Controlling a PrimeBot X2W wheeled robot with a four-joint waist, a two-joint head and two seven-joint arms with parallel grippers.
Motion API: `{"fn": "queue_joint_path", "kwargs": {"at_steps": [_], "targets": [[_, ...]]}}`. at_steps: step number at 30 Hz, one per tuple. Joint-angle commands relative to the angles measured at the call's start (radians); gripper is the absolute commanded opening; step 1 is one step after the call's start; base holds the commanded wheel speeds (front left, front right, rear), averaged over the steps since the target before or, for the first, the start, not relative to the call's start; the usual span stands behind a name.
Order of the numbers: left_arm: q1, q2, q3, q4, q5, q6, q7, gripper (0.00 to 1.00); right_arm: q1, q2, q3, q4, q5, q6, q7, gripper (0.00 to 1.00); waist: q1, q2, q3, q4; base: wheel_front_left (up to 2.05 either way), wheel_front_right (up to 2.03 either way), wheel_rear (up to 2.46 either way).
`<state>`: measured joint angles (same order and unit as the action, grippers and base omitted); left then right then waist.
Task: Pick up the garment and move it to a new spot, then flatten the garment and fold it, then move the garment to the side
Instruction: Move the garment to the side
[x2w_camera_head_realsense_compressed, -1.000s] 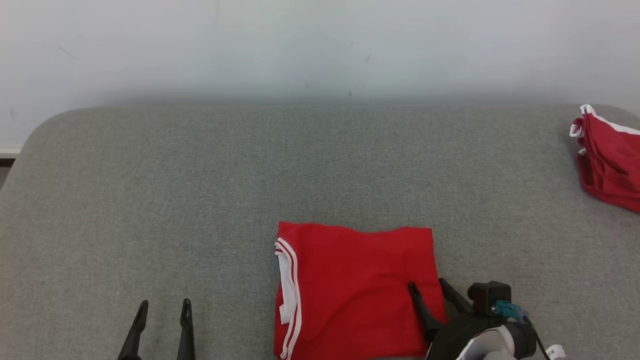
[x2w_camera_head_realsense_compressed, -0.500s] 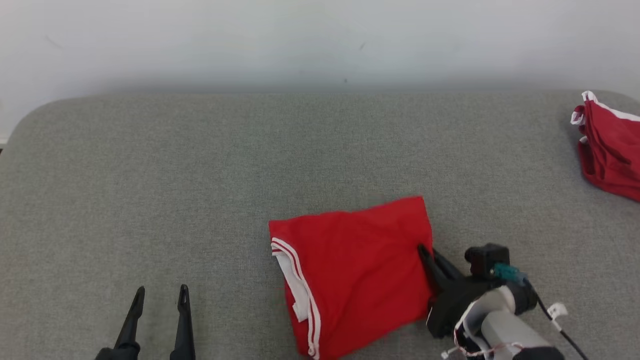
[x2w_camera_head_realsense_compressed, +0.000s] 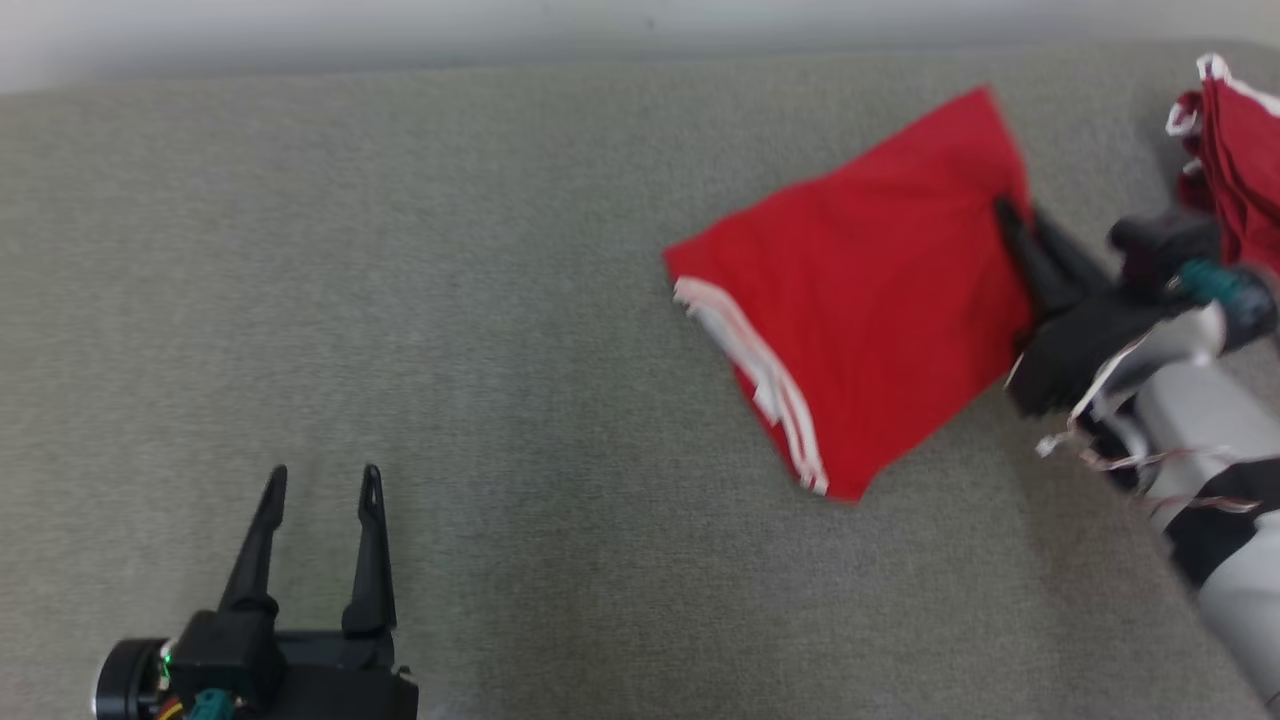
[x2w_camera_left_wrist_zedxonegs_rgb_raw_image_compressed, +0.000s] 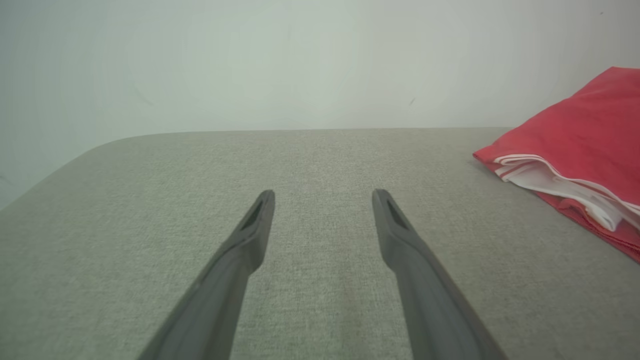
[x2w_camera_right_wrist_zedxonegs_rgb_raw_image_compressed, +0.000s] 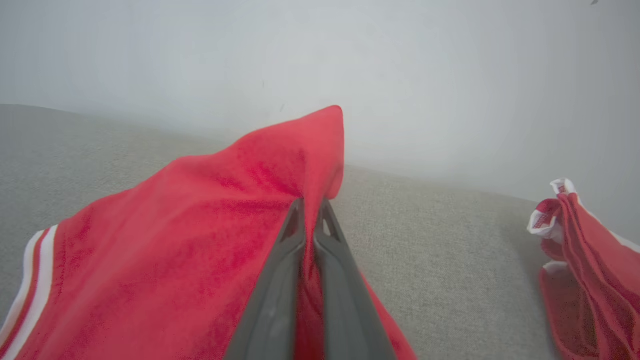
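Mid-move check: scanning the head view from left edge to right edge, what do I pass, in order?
left gripper, fingers spread → folded red garment → right gripper, fingers pinched on the garment's right edge → second red garment at the right border.

One grey fabric surface (x2w_camera_head_realsense_compressed: 450, 300), pale wall behind it at 12 o'clock. On it at 2 o'clock a folded red garment (x2w_camera_head_realsense_compressed: 860, 300), white-striped trim at its 7 o'clock side, lying skewed, 3 o'clock edge raised off the fabric. At far 2 o'clock a second red-and-white garment (x2w_camera_head_realsense_compressed: 1235, 150), bunched, near but apart.
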<state>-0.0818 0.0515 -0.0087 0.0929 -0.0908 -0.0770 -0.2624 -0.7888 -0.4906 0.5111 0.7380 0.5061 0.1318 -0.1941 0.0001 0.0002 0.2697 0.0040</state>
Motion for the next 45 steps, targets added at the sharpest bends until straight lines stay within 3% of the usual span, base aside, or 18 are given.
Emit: {"fn": "queue_joint_path", "kwargs": {"at_steps": [1,5,21,31,35,40,41,42,45], "targets": [[-0.030,0.000,0.005,-0.017,0.015,0.001,-0.003,1.00,-0.043,-0.036,-0.001,-0.021,0.014,-0.003,0.000,0.00,-0.0001,-0.0002,0.089,-0.070,0.00,0.00,0.00],[-0.065,0.000,-0.001,-0.047,0.031,-0.005,-0.003,1.00,-0.112,-0.127,-0.003,-0.047,0.023,-0.003,0.016,0.00,-0.0001,-0.0002,0.146,-0.106,0.00,0.00,0.00],[-0.140,0.033,-0.029,-0.198,0.101,0.007,-0.003,1.00,-0.343,-0.376,-0.009,-0.053,0.088,-0.003,0.062,0.00,-0.0001,-0.0002,0.316,-0.184,0.00,0.00,0.00],[-0.153,0.061,-0.043,-0.243,0.120,0.020,-0.003,1.00,-0.450,-0.495,0.016,-0.034,0.117,-0.003,0.127,0.00,-0.0001,-0.0002,0.379,-0.219,0.00,0.00,0.00],[-0.166,0.073,-0.049,-0.252,0.125,0.023,-0.003,1.00,-0.468,-0.514,0.038,0.013,0.091,-0.003,0.126,0.00,-0.0001,-0.0002,0.404,-0.221,0.00,0.00,0.00],[-0.184,0.080,-0.064,-0.250,0.129,0.026,-0.002,1.00,-0.493,-0.489,0.052,0.109,0.039,-0.003,0.110,0.00,-0.0001,-0.0002,0.423,-0.215,0.00,0.00,0.00],[-0.185,0.082,-0.067,-0.250,0.131,0.028,-0.002,1.00,-0.502,-0.488,0.053,0.126,0.025,-0.003,0.102,0.35,-0.0001,-0.0002,0.425,-0.212,0.00,0.00,0.00],[-0.186,0.085,-0.068,-0.250,0.132,0.029,-0.002,1.00,-0.513,-0.487,0.052,0.143,0.010,-0.003,0.090,1.00,-0.0001,-0.0002,0.427,-0.211,0.00,0.00,0.00],[-0.185,0.092,-0.062,-0.251,0.128,0.038,0.001,1.00,-0.532,-0.462,0.049,0.191,-0.025,-0.003,0.069,1.00,-0.0001,-0.0002,0.422,-0.208,0.00,0.00,0.00]]}}
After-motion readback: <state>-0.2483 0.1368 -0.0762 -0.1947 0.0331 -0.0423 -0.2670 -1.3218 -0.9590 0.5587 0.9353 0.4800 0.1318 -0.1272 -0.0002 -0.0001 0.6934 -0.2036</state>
